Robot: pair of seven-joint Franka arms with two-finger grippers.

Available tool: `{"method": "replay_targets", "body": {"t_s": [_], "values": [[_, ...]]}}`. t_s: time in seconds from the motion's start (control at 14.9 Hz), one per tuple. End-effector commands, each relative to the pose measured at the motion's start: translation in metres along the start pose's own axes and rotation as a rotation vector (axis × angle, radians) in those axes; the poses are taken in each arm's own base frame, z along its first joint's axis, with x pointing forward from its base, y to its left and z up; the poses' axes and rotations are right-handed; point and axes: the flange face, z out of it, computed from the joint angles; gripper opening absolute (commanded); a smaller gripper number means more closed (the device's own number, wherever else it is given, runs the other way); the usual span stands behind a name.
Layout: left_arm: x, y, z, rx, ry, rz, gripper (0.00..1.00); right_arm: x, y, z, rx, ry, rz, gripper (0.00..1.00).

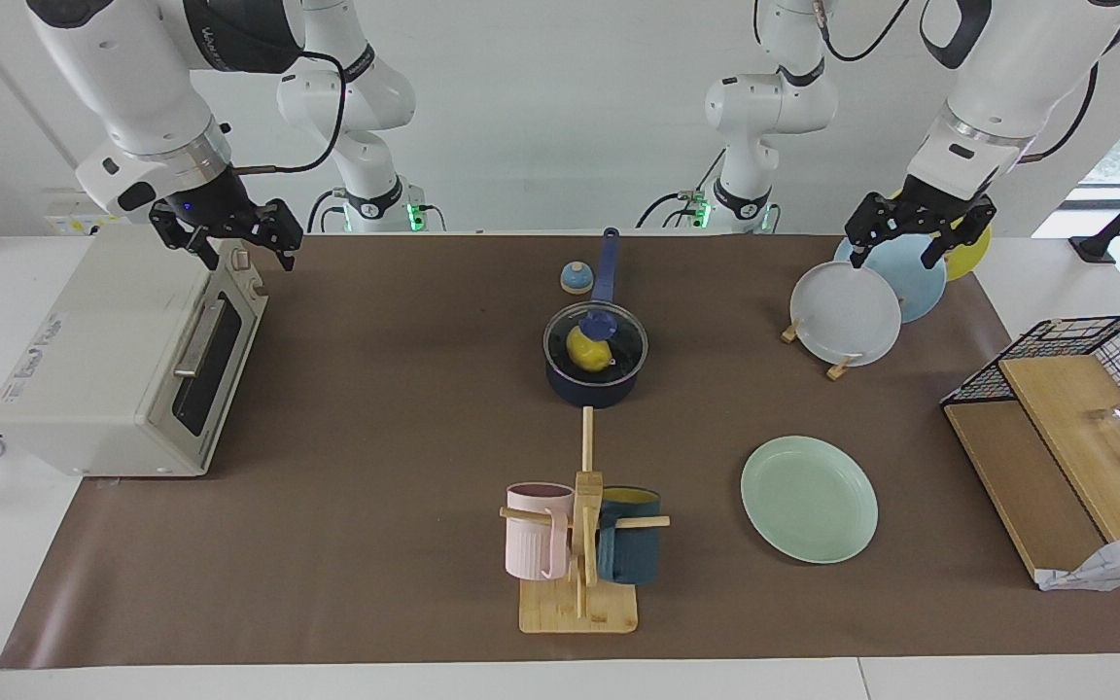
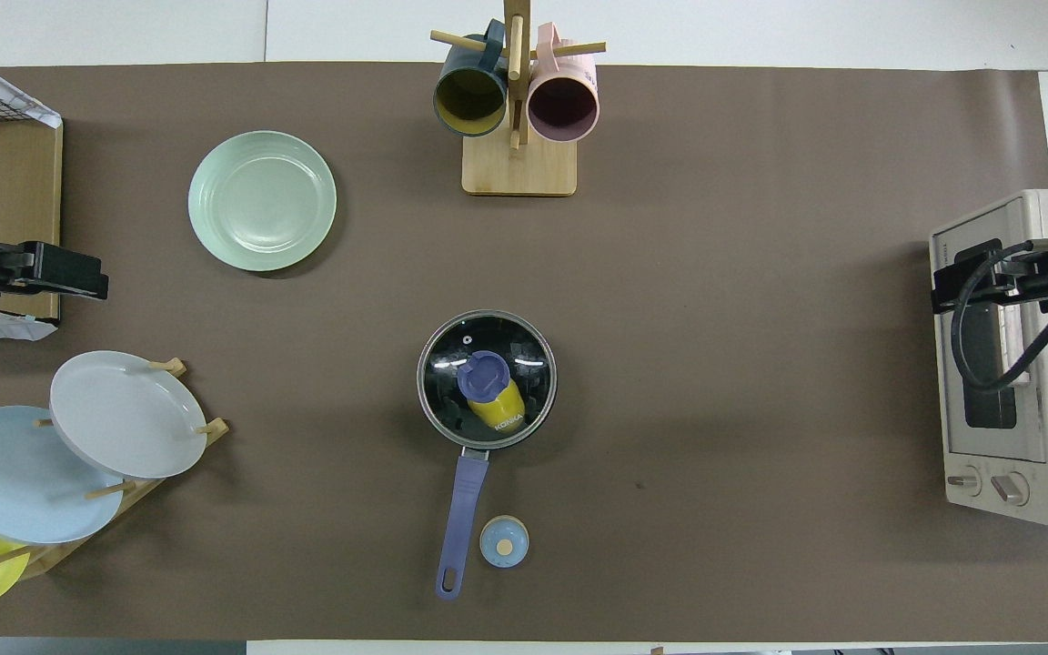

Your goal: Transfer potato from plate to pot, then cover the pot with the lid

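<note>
Potato (image 1: 591,350) sits in the pot (image 1: 591,381) under the lid (image 1: 596,338), plate (image 1: 809,498) bare beside it, so we judge both steps done (left gripper (image 1: 918,229), right gripper (image 1: 229,233) spread, holding nothing).

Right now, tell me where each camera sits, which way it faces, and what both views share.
Facing view: high across the table, facing the robots; both arms show, cut off by the top edge, left gripper over the plate rack, right gripper over the toaster oven.
Overhead view: above the robots' end, looking steeply down; only the wrists show at the edges.
Shared: the lid on the pot with the potato inside, the empty mint-green plate, the mug tree, the bell.
</note>
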Motion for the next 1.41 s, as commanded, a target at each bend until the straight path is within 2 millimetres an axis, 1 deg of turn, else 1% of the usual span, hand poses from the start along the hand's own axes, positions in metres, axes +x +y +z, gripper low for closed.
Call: {"method": "replay_targets", "body": {"t_s": [0.0, 0.07, 0.2, 0.34, 0.4, 0.67, 1.34], "values": [[-0.002, -0.003, -0.004, 0.010, 0.010, 0.005, 1.00, -0.009, 0.008, -0.007, -0.008, 0.002, -0.013, 1.00], [-0.002, -0.003, -0.004, 0.010, 0.010, 0.003, 1.00, -0.011, 0.008, -0.010, -0.008, -0.010, -0.012, 1.00], [-0.002, -0.003, -0.004, 0.010, 0.009, 0.000, 1.00, -0.012, 0.013, -0.004, -0.002, -0.021, -0.006, 1.00], [-0.002, -0.003, -0.004, 0.010, 0.009, 0.000, 1.00, -0.012, 0.025, -0.003, 0.013, -0.023, -0.031, 1.00], [-0.003, -0.002, -0.005, 0.010, 0.010, 0.002, 1.00, -0.012, 0.027, -0.003, 0.013, -0.020, -0.046, 1.00], [-0.003, -0.004, -0.005, 0.008, 0.010, -0.003, 1.00, -0.010, 0.018, 0.000, 0.010, 0.000, -0.007, 1.00], [-0.003, -0.003, -0.005, 0.008, 0.007, 0.000, 1.00, -0.009, 0.020, -0.003, 0.004, 0.014, -0.035, 1.00]]}}
